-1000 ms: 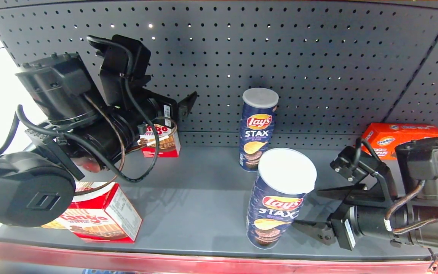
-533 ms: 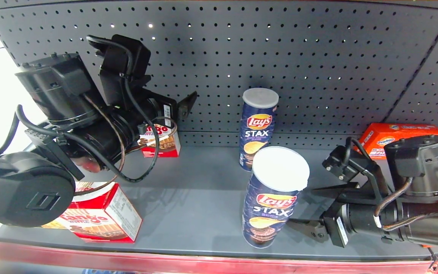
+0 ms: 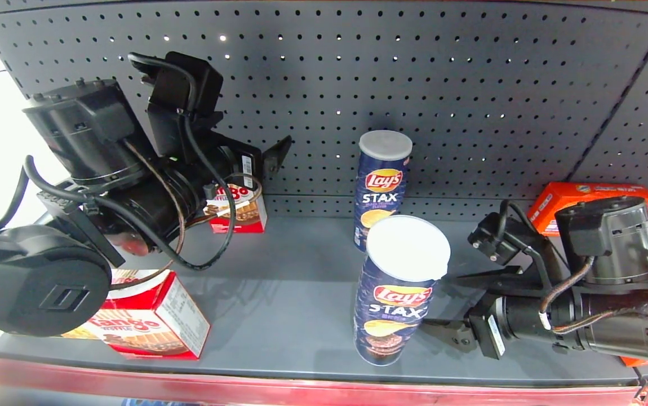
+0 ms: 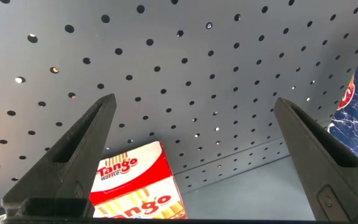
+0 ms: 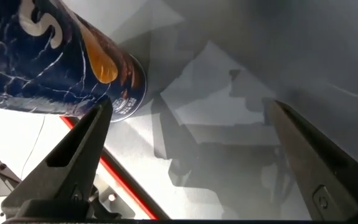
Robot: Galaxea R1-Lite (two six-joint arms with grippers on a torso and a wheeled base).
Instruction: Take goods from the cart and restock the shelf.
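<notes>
Chip can stock sits on the grey shelf [image 3: 279, 304] in two places: the near chip can [image 3: 394, 299] stands on its base with a white lid close to the shelf's red front edge, right of centre, and the far chip can [image 3: 383, 186] stands upright directly behind it, against the pegboard [image 3: 414, 73]. The two cans are close, though whether they touch cannot be told. The right gripper [image 3: 439, 301] lies low over the shelf just right of the near chip can, its fingers spread wide and holding nothing; the can's lower wall is just beside the tip of the nearer finger, outside the gap, and contact cannot be judged. In the right wrist view the can's base rests on the shelf surface beyond that fingertip. The left gripper [image 4: 194, 102] is raised at the far left, pointing toward the pegboard, its fingers also wide apart and empty. Below and beyond it the far wafer box [image 3: 242, 208] stands against the pegboard, and the near wafer box [image 3: 149, 321] lies at the near left corner of the shelf. An orange box [image 3: 589, 200] rests at the far right, behind the right arm.
</notes>
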